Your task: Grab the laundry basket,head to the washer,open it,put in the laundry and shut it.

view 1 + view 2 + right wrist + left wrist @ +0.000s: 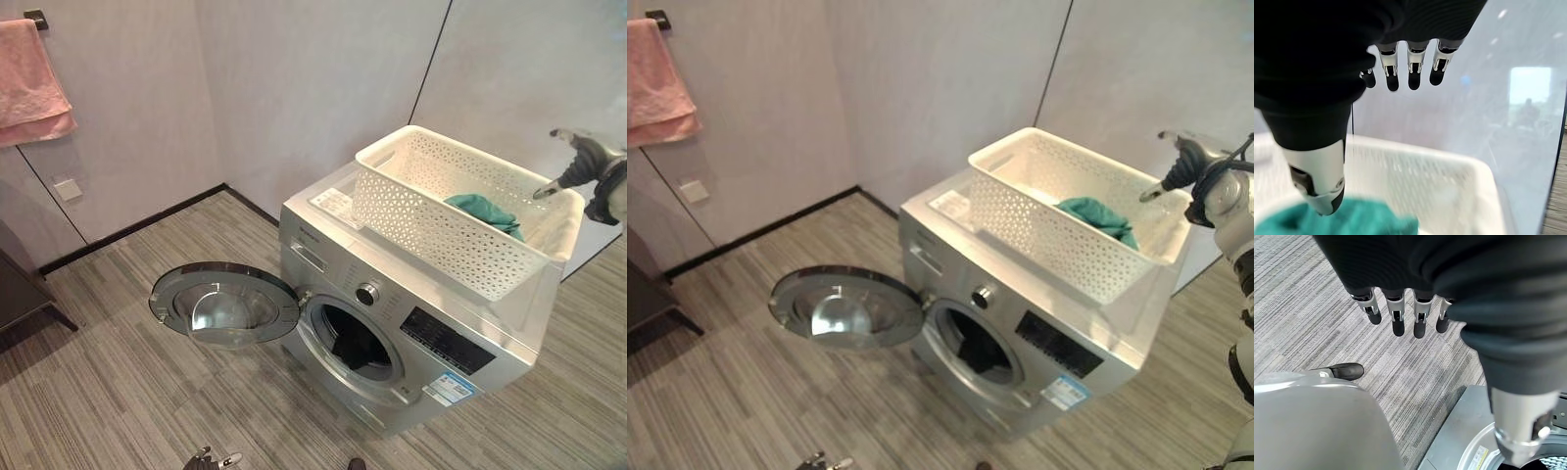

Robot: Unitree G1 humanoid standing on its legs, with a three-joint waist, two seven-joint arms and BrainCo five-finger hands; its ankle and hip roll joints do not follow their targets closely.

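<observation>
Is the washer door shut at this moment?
No, the washer door hangs swung wide open to the side, leaving the drum opening exposed.

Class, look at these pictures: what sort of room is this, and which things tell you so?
Probably a laundry room or bathroom corner: a silver front-loading washing machine with its round door open, a white perforated plastic laundry basket on top holding a teal cloth, and a pink towel hanging on the wall.

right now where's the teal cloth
The teal cloth lies in the white laundry basket on top of the washer, at the basket's right end, below the right hand.
</observation>
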